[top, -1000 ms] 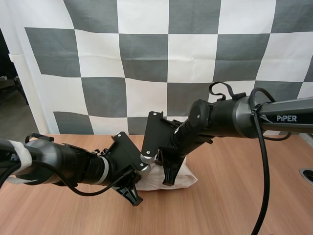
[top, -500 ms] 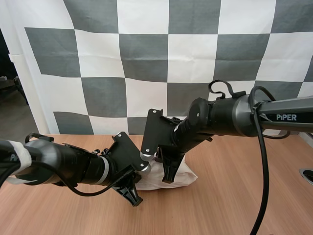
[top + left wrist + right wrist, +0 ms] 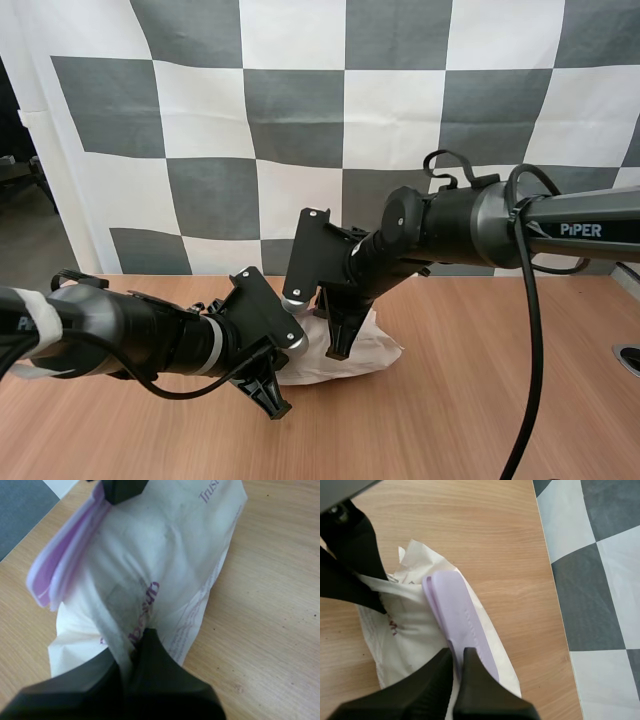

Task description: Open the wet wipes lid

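We hold the wet wipes pack point(image 3: 170, 560) from two sides.
Our left gripper point(image 3: 129, 650) pinches its near edge between its jaws; our right gripper point(image 3: 456, 656) has its jaws clamped on the purple lid point(image 3: 465, 617).

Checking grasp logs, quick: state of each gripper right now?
Left gripper: shut on the wet wipes pack, pinching its wrapper.
Right gripper: shut on the purple lid, tips pinching its edge.

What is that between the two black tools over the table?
The white pack of wet wipes: the left tool pinches its wrapper at one end, the right tool pinches its purple lid. Both wrist views show it.
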Tool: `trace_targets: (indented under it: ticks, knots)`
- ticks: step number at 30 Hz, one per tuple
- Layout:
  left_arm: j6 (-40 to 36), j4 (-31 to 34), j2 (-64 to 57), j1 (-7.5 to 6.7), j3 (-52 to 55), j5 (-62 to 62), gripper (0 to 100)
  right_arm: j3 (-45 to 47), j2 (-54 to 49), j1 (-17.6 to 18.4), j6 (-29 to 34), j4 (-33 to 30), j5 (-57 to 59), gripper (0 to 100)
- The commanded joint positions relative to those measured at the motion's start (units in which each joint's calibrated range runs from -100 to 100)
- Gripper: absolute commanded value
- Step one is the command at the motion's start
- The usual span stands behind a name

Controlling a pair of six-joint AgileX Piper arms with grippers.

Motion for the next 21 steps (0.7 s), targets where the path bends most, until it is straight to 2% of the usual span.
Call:
trace_targets:
  ticks: [1,18,21]
  knots:
    - [-0.35,0.22,0.01,0.02,-0.04,-0.18,0,-0.15,-0.06,-0.02,0.02,-0.17,-0.84,0]
    - [-1.33,1.31,0.01,0.02,-0.04,-0.83,0,-3.49,0.16,-0.08,1.28,-0.96,1.78,0]
    - [-1.33,1.31,0.01,0.02,-0.04,-1.02,0,-3.49,0.16,-0.11,1.62,-1.12,5.02,0]
